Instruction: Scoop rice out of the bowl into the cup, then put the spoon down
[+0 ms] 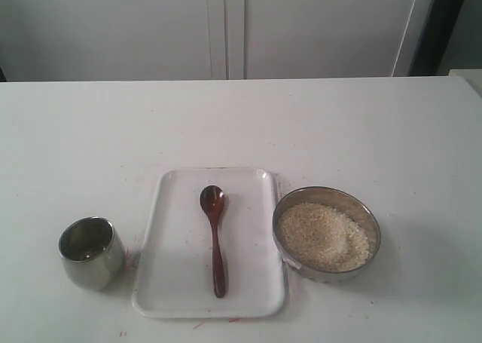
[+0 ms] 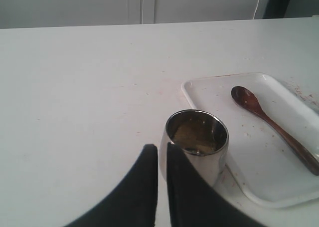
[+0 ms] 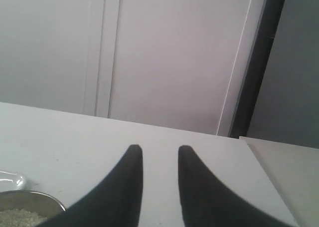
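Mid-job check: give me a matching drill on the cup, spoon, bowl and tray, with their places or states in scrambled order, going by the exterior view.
Things:
1. cup
2. spoon
3. bowl
4. tray

Places or states:
A. holds the rice, on the right of the view
B. lies untouched on the white surface in the middle
C. white and flat, between the two metal vessels
D. stands upright on the table, on the left of the view

Pairs: 1-D, 2-B, 3-A, 4-C
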### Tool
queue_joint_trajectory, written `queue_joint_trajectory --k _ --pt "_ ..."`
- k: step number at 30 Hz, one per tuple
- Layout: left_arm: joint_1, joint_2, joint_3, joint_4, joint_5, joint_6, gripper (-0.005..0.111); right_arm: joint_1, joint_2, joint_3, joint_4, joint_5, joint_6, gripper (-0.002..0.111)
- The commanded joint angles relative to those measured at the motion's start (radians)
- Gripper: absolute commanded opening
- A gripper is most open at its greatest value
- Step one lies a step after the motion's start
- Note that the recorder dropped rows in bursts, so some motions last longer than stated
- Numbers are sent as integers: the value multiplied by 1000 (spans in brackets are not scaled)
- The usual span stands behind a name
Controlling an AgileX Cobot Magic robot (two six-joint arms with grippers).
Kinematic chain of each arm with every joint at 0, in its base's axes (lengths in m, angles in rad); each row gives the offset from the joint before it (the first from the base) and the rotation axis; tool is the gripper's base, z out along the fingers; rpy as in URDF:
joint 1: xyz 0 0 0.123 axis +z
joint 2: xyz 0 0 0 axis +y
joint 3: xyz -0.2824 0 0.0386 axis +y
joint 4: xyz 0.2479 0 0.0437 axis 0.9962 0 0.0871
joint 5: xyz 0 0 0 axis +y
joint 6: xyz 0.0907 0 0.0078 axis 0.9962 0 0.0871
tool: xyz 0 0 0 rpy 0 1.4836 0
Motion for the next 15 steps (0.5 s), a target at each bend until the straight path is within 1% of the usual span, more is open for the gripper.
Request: queue_joint_trajectory --k 1,5,10,15 --pt "-7 1 -7 -6 -4 -1 14 -10 -8 40 8 -28 -13 25" --pt "-7 1 -7 -6 -4 -1 14 -10 -8 55 8 -28 -13 25" --pt "-7 1 -7 -6 -4 -1 14 -10 -8 55 8 58 -13 25" --pt "-7 1 -7 -6 -4 -1 14 -10 -8 55 8 64 -13 25"
